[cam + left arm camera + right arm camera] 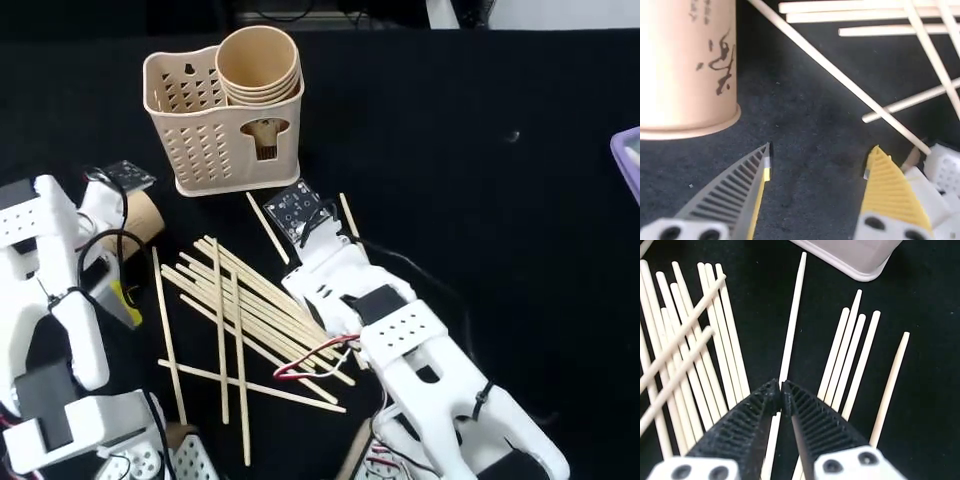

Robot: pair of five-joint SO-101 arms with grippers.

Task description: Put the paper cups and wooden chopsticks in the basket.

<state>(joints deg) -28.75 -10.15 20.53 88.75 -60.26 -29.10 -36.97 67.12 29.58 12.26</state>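
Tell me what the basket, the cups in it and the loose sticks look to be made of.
Basket: moulded plastic, it seems, beige and matte, its walls punched with even slots. Cups: paper, tan and dull, thin rolled rims nested in a stack. Sticks: pale bare wood or perhaps bamboo, unvarnished, straight and slender.

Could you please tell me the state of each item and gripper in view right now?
basket: upright, holding cups in one compartment.
stacked paper cups: nested, upright in the basket.
loose paper cup: on its side on the table, outside the basket.
loose chopsticks: scattered flat on the table.
left gripper: open, empty.
right gripper: shut, empty.
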